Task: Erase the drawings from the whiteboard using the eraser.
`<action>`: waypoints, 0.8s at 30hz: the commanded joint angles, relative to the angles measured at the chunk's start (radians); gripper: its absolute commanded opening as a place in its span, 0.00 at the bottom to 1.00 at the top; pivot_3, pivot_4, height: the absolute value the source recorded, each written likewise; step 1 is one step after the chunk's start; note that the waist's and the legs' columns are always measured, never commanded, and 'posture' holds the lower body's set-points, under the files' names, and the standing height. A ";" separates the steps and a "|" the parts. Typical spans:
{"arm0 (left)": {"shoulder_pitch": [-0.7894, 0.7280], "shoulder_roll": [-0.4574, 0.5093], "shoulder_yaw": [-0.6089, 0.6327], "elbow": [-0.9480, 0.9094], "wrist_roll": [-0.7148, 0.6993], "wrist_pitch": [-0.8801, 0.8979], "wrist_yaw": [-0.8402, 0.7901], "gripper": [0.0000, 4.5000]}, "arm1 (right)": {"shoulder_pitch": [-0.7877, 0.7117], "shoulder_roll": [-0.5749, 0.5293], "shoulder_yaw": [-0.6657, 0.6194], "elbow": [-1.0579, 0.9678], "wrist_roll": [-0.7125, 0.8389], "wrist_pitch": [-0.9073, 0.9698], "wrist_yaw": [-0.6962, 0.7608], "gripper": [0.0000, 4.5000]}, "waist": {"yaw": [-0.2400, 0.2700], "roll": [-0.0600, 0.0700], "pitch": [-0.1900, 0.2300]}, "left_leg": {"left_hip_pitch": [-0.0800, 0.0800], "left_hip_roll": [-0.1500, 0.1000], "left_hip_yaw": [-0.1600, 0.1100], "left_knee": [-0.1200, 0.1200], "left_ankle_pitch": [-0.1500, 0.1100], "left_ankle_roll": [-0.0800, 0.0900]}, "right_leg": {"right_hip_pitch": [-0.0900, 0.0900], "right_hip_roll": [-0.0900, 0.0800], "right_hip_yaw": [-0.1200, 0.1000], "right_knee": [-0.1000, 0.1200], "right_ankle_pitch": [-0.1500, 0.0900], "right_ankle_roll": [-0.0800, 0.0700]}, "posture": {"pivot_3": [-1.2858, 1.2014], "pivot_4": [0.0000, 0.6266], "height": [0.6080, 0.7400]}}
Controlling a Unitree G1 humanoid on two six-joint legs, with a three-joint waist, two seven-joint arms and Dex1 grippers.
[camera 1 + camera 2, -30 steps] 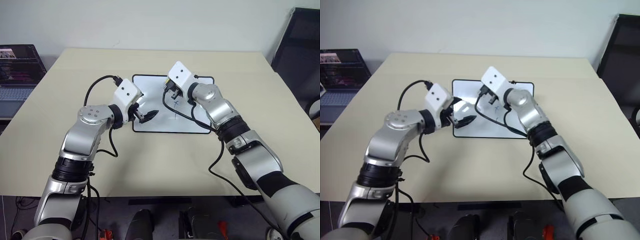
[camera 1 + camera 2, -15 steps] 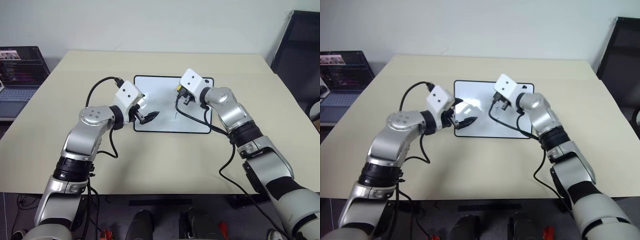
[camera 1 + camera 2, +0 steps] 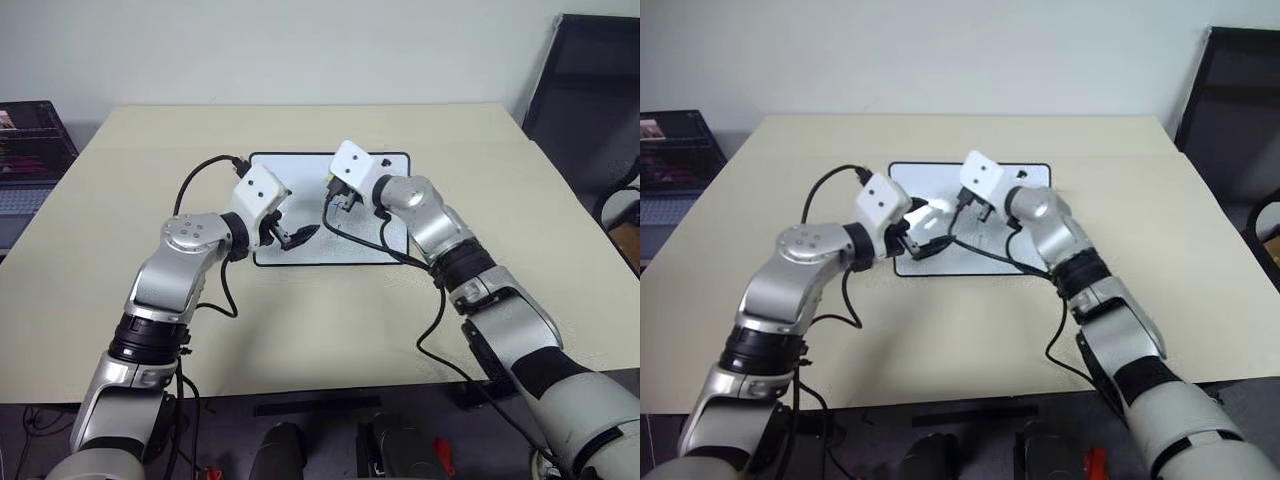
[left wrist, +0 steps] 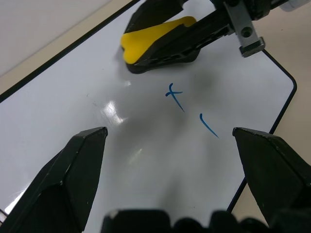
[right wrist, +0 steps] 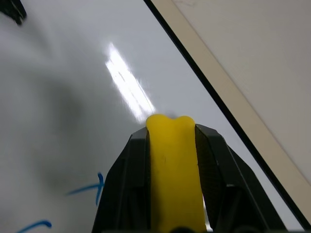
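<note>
Left wrist view shows the most. The right gripper (image 4: 160, 41) is squeezed tight on the eraser (image 4: 146, 39), a yellow block with a dark underside. It sits on or just above the whiteboard (image 4: 58, 92); I cannot tell if it touches. Two of the drawings are just beside the eraser: a little blue x (image 4: 173, 93) first, and then a short hooked stroke (image 4: 208, 126) a bit further from the eraser, toward the rounded corner of the board. I see no third mark.

So the next rub should go from the eraser toward the x, then on to the hooked stroke. The eraser's long side lies across that path, which I think is good, because a wide side wipes more at once.

The left gripper (image 4: 170, 145) is wide open and holds nothing. Its fingers (image 4: 73, 165) hang over the board, on the other side of the marks from the eraser. The right gripper is nearer the job, since it has the eraser.

Right wrist view looks along the eraser (image 5: 175, 170) pinched between the two black fingers. The x (image 5: 95, 187) peeks in just beside it.

Left eye view shows the whole whiteboard (image 3: 300, 158) lying flat on a tan table (image 3: 150, 150), with both grippers over it. The blue marks are too small to find there.
</note>
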 commanded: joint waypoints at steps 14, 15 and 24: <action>0.022 0.026 0.033 0.048 0.006 -0.077 -0.009 1.00 | 0.087 -0.103 -0.033 -0.085 -0.017 0.026 0.052 0.21 | 0.019 0.000 0.000 | -0.001 -0.002 0.000 0.000 0.000 0.000 | 0.000 -0.001 -0.001 -0.001 0.000 0.000 | 0.52 0.24 1.00; 0.022 0.030 0.034 0.056 0.007 -0.081 -0.012 1.00 | 0.101 -0.112 -0.039 -0.110 -0.013 0.038 0.055 0.21 | 0.021 0.000 0.000 | -0.001 -0.002 0.000 0.000 0.000 0.000 | 0.001 -0.001 -0.001 -0.001 0.000 0.000 | 0.52 0.24 1.00; 0.009 0.014 0.070 0.073 -0.016 -0.083 0.010 1.00 | 0.238 -0.046 -0.256 -0.525 0.270 0.240 0.106 0.21 | 0.031 0.000 0.000 | -0.002 -0.001 -0.001 0.000 0.000 0.000 | -0.001 0.000 -0.001 -0.001 0.000 0.000 | 0.52 0.24 1.00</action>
